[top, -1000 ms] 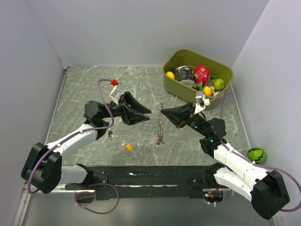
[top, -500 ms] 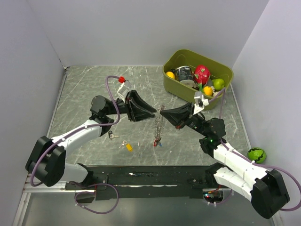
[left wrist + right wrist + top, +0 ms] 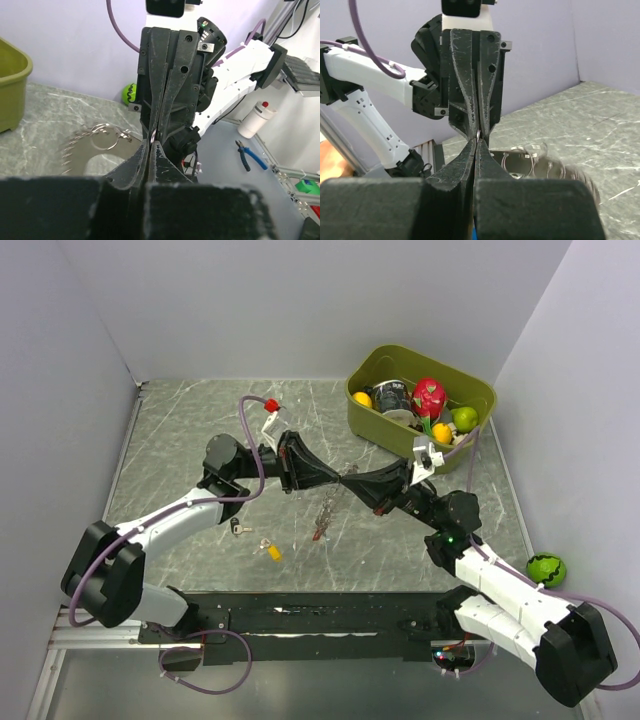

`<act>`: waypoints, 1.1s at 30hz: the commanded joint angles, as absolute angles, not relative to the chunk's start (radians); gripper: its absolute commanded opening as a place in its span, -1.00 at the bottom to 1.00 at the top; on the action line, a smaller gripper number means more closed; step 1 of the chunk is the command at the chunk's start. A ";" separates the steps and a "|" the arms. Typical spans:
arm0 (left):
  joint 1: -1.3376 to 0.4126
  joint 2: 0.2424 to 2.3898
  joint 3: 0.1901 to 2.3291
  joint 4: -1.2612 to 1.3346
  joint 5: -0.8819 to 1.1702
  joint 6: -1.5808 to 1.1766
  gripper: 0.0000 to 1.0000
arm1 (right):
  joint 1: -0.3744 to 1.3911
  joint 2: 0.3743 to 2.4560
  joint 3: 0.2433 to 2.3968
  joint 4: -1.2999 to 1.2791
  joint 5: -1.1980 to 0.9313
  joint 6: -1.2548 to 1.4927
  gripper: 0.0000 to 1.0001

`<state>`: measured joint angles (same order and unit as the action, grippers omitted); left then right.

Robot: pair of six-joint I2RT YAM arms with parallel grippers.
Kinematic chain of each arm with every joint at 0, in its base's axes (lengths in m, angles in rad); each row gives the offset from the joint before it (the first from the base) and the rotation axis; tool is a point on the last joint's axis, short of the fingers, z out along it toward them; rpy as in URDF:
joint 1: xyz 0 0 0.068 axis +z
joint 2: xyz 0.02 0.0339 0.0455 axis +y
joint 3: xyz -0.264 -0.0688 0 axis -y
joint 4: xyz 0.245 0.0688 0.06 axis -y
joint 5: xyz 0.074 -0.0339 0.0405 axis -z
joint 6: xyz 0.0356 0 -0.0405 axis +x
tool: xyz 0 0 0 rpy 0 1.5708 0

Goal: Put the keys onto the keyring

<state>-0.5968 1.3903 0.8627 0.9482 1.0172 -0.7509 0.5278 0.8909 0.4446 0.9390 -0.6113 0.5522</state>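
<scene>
The keyring (image 3: 324, 512), a thin ring strung with many small grey keys, hangs above the table's middle. My right gripper (image 3: 350, 478) is shut on its ring. My left gripper (image 3: 336, 480) is shut on the same ring, tip to tip with the right one. In the left wrist view my left gripper (image 3: 151, 142) pinches the thin wire, and the keyring (image 3: 92, 145) fans out to the left. In the right wrist view my right gripper (image 3: 477, 138) is shut, with the keyring (image 3: 540, 165) blurred behind it. The black-capped key (image 3: 240, 529) and the yellow-capped key (image 3: 271, 551) lie on the table at front left.
A green bin (image 3: 470, 392) holding fruit and a can stands at the back right, close behind the right arm. A green ball (image 3: 547, 569) lies beyond the table's right edge. Grey walls close in the left and back sides.
My left gripper has moved right to meet the right gripper and closed on the ring. The hanging keys have swung a little to the left.
</scene>
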 commanded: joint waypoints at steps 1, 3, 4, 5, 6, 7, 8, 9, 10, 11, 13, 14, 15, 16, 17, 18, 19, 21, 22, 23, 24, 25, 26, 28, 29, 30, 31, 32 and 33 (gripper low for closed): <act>-0.618 1.370 0.913 0.861 0.994 -0.661 -0.98 | 0.540 0.867 0.500 0.963 -0.614 0.525 -1.00; -0.618 1.350 0.914 0.780 0.968 -0.602 -0.98 | 0.538 0.862 0.506 0.947 -0.620 0.515 -1.00; -0.618 1.332 0.920 0.744 0.960 -0.580 -0.98 | 0.540 0.856 0.509 0.924 -0.627 0.500 -1.00; -0.618 1.321 0.925 0.709 0.953 -0.533 -0.98 | 0.538 0.854 0.515 0.910 -0.646 0.494 -1.00; -0.618 1.315 0.943 0.622 0.948 -0.505 -0.98 | 0.538 0.853 0.529 0.890 -0.663 0.483 -0.99; -0.618 1.299 0.954 0.579 0.939 -0.476 -0.98 | 0.540 0.847 0.538 0.847 -0.675 0.465 -0.64; -0.618 1.292 0.965 0.536 0.934 -0.419 -0.98 | 0.540 0.842 0.546 0.819 -0.692 0.451 -0.43; -0.620 1.286 0.986 0.482 0.928 -0.388 -0.98 | 0.538 0.827 0.560 0.792 -0.695 0.439 -0.23; -0.621 1.267 0.995 0.403 0.911 -0.362 -0.98 | 0.538 0.819 0.567 0.731 -0.693 0.407 0.11; -0.623 1.258 1.003 0.358 0.905 -0.307 -0.98 | 0.535 0.809 0.575 0.697 -0.674 0.391 0.26; -0.626 1.232 1.025 0.248 0.872 -0.259 -0.98 | 0.523 0.776 0.594 0.638 -0.658 0.347 0.59; -0.627 1.223 1.029 0.221 0.864 -0.221 -0.98 | 0.517 0.766 0.595 0.609 -0.660 0.333 0.66; -0.630 1.217 1.037 0.198 0.858 -0.207 -0.98 | 0.509 0.749 0.598 0.598 -0.670 0.322 0.70; -0.632 1.206 1.045 0.163 0.851 -0.189 -0.98 | 0.494 0.744 0.603 0.586 -0.681 0.299 0.76; -0.635 1.200 1.051 0.099 0.829 -0.154 -0.98 | 0.486 0.739 0.607 0.572 -0.693 0.287 0.77; -0.643 1.197 1.067 0.063 0.816 -0.137 -0.98 | 0.479 0.738 0.626 0.537 -0.734 0.275 0.77; -0.647 1.187 1.077 0.034 0.802 -0.124 -0.98 | 0.474 0.741 0.636 0.519 -0.755 0.249 0.78; -0.664 1.177 1.107 -0.061 0.770 -0.078 -0.98 | 0.462 0.765 0.679 0.453 -0.845 0.201 0.78; -0.672 1.166 1.115 -0.086 0.759 -0.065 -0.98 | 0.462 0.776 0.696 0.424 -0.879 0.187 0.75; -0.679 1.161 1.123 -0.134 0.732 -0.034 -0.98 | 0.462 0.790 0.715 0.396 -0.908 0.169 0.72; -0.695 1.158 1.137 -0.156 0.720 -0.019 -0.98 | 0.463 0.817 0.751 0.334 -0.940 0.129 0.69; -0.701 1.154 1.143 -0.182 0.710 -0.011 -0.98 | 0.462 0.830 0.767 0.307 -0.983 0.111 0.61; -0.710 1.151 1.152 -0.199 0.701 0.035 -0.98 | 0.463 0.839 0.794 0.286 -1.002 0.092 0.56; -0.718 1.147 1.161 -0.239 0.689 0.052 -0.98 | 0.463 0.865 0.816 0.217 -1.035 0.042 0.42; -0.727 1.147 1.163 -0.244 0.684 0.063 -0.98 | 0.463 0.874 0.834 0.198 -1.049 0.028 0.37; -0.733 1.146 1.161 -0.247 0.681 0.066 -0.98 | 0.462 0.891 0.845 0.177 -1.055 0.009 0.32; -0.736 1.144 1.160 -0.245 0.681 0.069 -0.98 | 0.462 0.899 0.856 0.132 -1.054 -0.018 0.18; -0.741 1.143 1.158 -0.245 0.683 0.074 -0.98 | 0.462 0.907 0.873 0.114 -1.054 -0.032 0.12; -0.742 1.140 1.158 -0.241 0.680 0.072 -0.98 | 0.463 0.922 0.879 0.098 -1.052 -0.052 0.06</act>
